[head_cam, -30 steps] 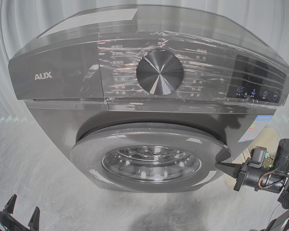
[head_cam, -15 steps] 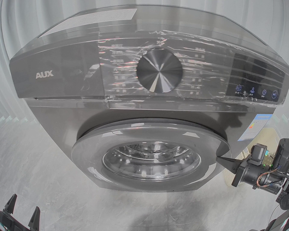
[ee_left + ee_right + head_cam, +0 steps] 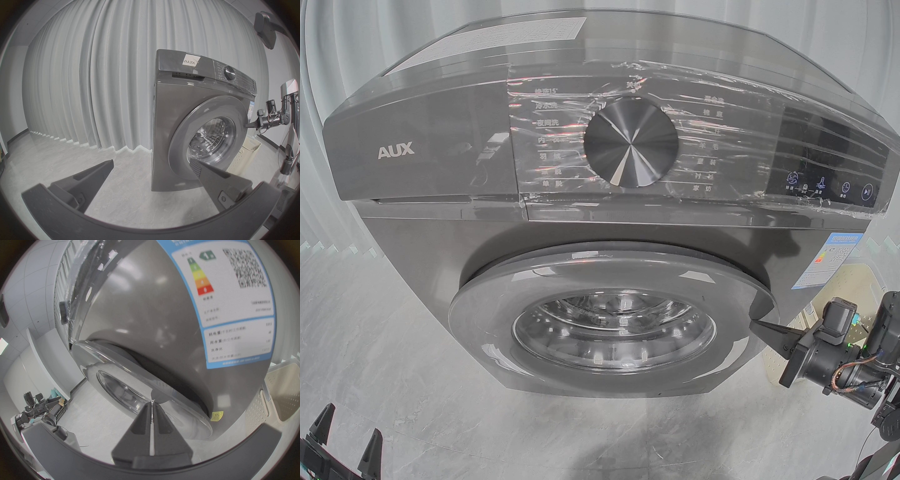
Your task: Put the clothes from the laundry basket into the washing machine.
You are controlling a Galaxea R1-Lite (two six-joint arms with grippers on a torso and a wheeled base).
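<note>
Grey front-loading washing machine [image 3: 600, 187] stands upright; cream perforated laundry basket [image 3: 859, 286] sits just beside its right side.

1. Curtain [image 3: 93, 93]: pale grey, full height, deep vertical pleats, runs along the back of the rm; hem meets the floor in a zigzag line.
2. Floor [image 3: 394, 350]: light grey marbled tiles w/ thin joints, glossy, soft reflections.
3. Side wall [image 3: 12, 93]: plain white, w/ dark baseboard [image 3: 17, 135] along the bottom.
4. Ceiling [image 3: 31, 280]: white square panels in a grid; bright light panel [image 3: 3, 345] at the edge.
5. Far corner: dark equipment [image 3: 36, 407] by a white wall, too small to tell what.
6. Light: even, diffuse.
</note>
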